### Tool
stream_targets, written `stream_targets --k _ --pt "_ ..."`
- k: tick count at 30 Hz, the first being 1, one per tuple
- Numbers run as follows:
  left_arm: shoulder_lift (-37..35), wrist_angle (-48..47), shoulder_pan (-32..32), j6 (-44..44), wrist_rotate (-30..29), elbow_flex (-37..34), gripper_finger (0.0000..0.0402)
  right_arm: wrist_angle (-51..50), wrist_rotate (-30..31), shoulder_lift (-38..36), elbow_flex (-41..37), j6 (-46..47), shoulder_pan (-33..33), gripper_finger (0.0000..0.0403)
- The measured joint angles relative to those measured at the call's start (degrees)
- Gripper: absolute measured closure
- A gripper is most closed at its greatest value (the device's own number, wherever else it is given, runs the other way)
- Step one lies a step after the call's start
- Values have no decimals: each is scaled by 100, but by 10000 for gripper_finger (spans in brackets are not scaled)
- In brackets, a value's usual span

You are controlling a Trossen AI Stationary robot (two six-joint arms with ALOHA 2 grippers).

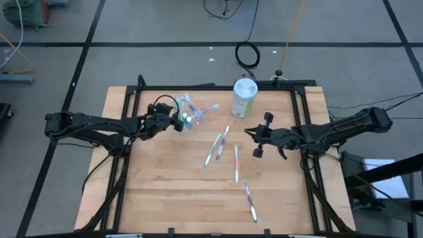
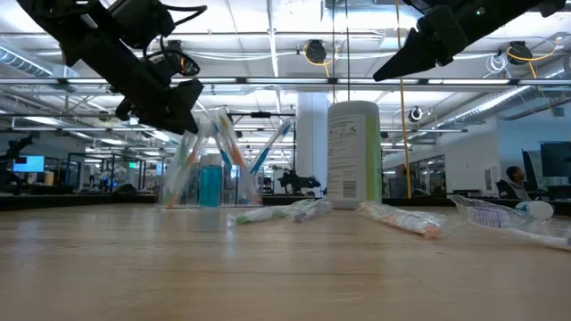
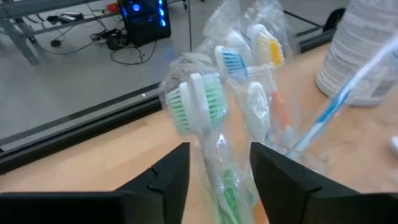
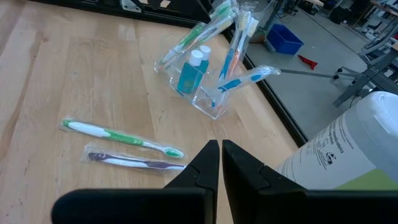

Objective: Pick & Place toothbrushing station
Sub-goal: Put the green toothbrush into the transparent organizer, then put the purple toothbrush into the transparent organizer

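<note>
Toothbrushes in crinkly wrappers crowd the clear cup (image 1: 190,118) of the toothbrushing station, which stands at the back of the table, right in front of your left gripper (image 1: 177,123). In the left wrist view a green-bristled brush (image 3: 198,107) rises straight between the two parted fingers (image 3: 169,176); they sit well apart, and you cannot tell whether either pad touches the wrapper.

Your risk starts there. If you pull the arm away with a finger snagged on that loose plastic, you drag the brush out or tip the light cup onto its side. A blue-handled brush (image 3: 341,99) leans far out on the side away from the claw, so a small nudge could spill it.

Just beyond the cup stands the pale-green canister (image 1: 244,98); a wide swing knocks it. Loose brushes (image 1: 219,145) lie on the wood (image 1: 158,185) between the two arms. Your right gripper (image 1: 254,135) hangs over them with its fingers pressed together, holding nothing; keep both arms from converging on that patch.
</note>
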Motion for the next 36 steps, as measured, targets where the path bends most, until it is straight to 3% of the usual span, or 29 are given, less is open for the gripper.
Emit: stream_targets --k 9,14,25,36 --pt "-124 -241 -2 632 -13 441 186 0 0 0 0 0 1 392" --pt "-123 -696 -17 640 -11 796 186 -9 -2 0 0 179 0 392" --pt "-127 -773 -348 970 126 1390 185 -50 -2 0 0 675 1 392" --pt "-127 -796 -1002 1115 340 1751 185 -20 -1 0 -80 1052 0 392"
